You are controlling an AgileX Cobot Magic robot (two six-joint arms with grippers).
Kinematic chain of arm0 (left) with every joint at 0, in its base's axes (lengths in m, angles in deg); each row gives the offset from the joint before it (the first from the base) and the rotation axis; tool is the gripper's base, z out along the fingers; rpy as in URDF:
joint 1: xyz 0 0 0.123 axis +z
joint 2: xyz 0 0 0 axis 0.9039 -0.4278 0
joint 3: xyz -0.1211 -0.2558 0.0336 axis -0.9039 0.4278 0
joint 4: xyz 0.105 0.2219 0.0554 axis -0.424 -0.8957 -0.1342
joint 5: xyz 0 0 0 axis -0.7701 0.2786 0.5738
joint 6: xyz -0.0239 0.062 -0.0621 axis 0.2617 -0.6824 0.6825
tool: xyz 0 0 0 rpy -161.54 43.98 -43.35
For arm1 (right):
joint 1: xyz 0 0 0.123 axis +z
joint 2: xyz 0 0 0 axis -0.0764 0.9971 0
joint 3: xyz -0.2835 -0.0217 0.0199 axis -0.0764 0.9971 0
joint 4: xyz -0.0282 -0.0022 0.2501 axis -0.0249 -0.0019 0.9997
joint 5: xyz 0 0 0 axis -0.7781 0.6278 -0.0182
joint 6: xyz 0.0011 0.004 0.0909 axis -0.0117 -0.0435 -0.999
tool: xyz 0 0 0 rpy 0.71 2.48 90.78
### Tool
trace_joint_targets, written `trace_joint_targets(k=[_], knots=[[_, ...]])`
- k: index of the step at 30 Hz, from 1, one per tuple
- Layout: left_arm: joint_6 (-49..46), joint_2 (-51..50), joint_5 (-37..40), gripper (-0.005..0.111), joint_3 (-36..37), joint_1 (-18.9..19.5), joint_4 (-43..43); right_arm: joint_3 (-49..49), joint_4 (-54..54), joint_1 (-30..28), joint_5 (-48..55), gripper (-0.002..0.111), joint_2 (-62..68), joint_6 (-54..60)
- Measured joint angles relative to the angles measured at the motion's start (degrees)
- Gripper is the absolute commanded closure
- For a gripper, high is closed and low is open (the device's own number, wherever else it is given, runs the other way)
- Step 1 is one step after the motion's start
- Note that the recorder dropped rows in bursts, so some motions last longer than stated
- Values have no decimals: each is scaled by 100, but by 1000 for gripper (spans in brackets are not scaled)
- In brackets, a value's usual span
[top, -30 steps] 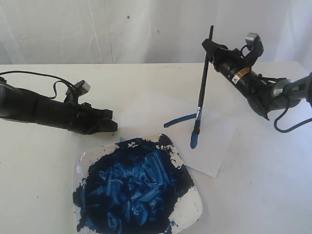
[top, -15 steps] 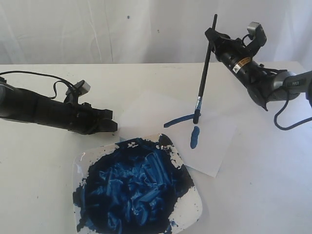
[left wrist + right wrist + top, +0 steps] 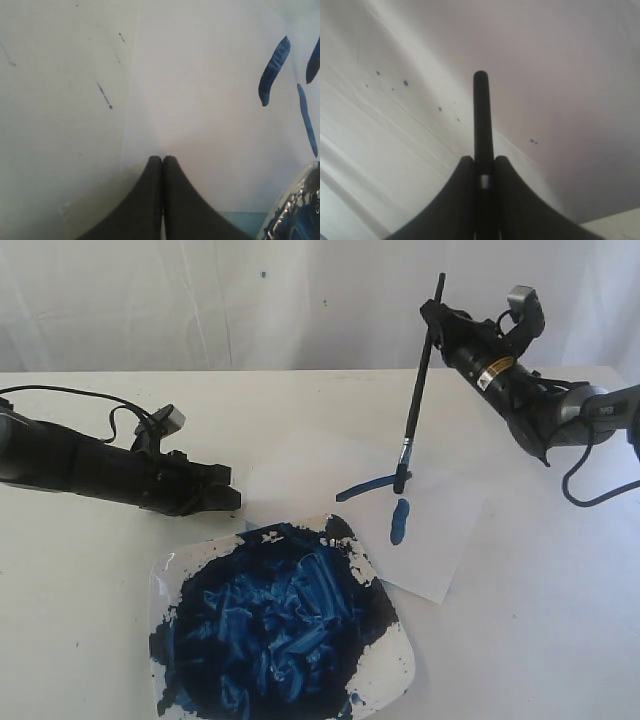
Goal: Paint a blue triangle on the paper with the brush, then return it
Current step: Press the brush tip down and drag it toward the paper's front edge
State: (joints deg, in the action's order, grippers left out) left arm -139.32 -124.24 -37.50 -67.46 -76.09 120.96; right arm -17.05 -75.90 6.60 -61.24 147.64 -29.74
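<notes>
The right end effector [image 3: 432, 316] is clenched on the upper part of the brush [image 3: 415, 390] handle. In the right wrist view the black handle [image 3: 481, 115] stands up between its two fingers. The brush is nearly upright, leaning slightly, and its bristles hover just above the paper [image 3: 300, 475], which lies flat near the middle of the desk [image 3: 550, 620]. The blue triangle [image 3: 365, 485] is so far only two separate strokes: a longer slanted one ending near the bristles and a short blob just toward the near edge. The left end effector [image 3: 235, 498] rests low by the paper's left corner, its jaws pressed together on nothing. A square plate [image 3: 398, 672] of dark-blue paint [image 3: 270, 620] sits at the desk's near edge, overlapping the paper.
</notes>
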Motion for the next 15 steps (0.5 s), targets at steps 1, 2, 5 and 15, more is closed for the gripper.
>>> trace_joint_targets(k=[1,2,5,15], knots=[[0,0,0,107,0,0,0,0,-57,0,0,108,0,-47],[0,0,0,107,0,0,0,0,-121,0,13,108,0,-94],[0,0,0,107,0,0,0,0,-301,0,104,108,0,-146],[0,0,0,107,0,0,0,0,-403,0,299,108,0,131]])
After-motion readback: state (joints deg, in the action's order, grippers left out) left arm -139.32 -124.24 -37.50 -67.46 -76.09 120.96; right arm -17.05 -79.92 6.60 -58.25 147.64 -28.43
